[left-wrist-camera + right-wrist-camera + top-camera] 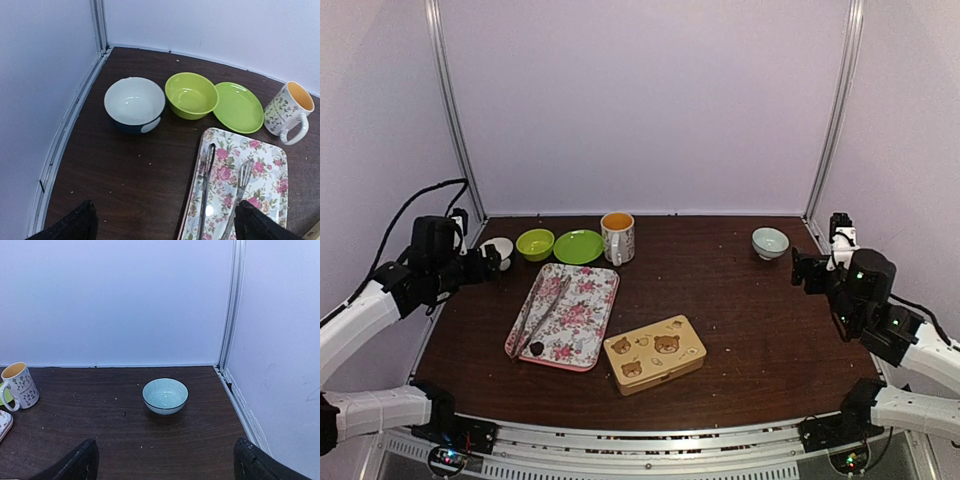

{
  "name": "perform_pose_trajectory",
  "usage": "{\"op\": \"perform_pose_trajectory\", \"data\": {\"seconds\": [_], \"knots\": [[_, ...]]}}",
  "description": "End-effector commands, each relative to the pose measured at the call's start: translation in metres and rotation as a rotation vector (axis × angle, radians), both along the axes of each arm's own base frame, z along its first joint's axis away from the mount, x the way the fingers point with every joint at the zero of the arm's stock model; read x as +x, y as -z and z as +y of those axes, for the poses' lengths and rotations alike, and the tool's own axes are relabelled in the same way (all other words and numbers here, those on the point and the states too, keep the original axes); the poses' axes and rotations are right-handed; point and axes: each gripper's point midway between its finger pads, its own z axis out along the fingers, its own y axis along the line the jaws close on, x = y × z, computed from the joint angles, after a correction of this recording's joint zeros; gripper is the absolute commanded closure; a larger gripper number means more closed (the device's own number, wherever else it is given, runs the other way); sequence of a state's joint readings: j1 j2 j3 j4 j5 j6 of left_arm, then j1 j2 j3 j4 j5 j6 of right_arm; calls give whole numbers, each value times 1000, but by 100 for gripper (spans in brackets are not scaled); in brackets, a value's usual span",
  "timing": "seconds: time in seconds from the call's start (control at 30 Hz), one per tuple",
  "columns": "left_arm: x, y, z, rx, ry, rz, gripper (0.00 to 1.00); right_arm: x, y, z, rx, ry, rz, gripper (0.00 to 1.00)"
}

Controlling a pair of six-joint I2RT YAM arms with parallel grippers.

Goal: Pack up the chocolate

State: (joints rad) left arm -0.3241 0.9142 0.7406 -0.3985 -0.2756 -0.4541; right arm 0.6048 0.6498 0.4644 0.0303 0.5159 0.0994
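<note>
You see the tiny dark-brown roundish chocolate (536,348) on the floral rectangular tray (582,300), no long axis discernible; dark wood table (750,310), pale walls (650,100); left gripper (165,227) and right gripper (165,462) spread.

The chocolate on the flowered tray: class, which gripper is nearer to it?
Left. The left gripper is a little beyond and left of the chocolate; the right gripper is far off to its right.

table (750,320) | white bowl (134,104), green bowl (535,243), green plate (578,246), mug (617,237), blue bowl (770,242), floral tray (582,310), tin (655,353)
</note>
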Motion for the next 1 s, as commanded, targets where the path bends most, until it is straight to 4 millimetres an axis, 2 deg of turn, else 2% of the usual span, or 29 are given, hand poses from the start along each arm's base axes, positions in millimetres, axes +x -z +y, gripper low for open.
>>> {"op": "perform_pose_trajectory", "data": {"seconds": [0.0,0.1,0.27,0.4,0.57,0.7,0.77,0.83,0.97], "knots": [[14,9,24,-18,-30,3,2,6,7,-20,-63,74,-137,10],[21,6,45,23,-103,-55,2,6,14,-33,-90,110,-221,12],[27,-8,57,119,-122,-218,2,24,34,-52,-74,136,-192,12],[31,-14,67,213,-150,-271,2,33,40,-61,-70,161,-193,11],[33,-8,85,272,-254,-307,2,53,61,-64,-72,132,-157,10],[36,1,93,340,-286,-346,2,57,61,-87,-30,226,-197,7],[41,3,95,360,-284,-348,2,61,70,-88,-21,207,-187,7],[46,6,96,378,-284,-336,2,61,69,-86,-20,193,-229,6],[51,14,102,391,-306,-339,2,72,76,-83,-30,177,-158,2]]}}
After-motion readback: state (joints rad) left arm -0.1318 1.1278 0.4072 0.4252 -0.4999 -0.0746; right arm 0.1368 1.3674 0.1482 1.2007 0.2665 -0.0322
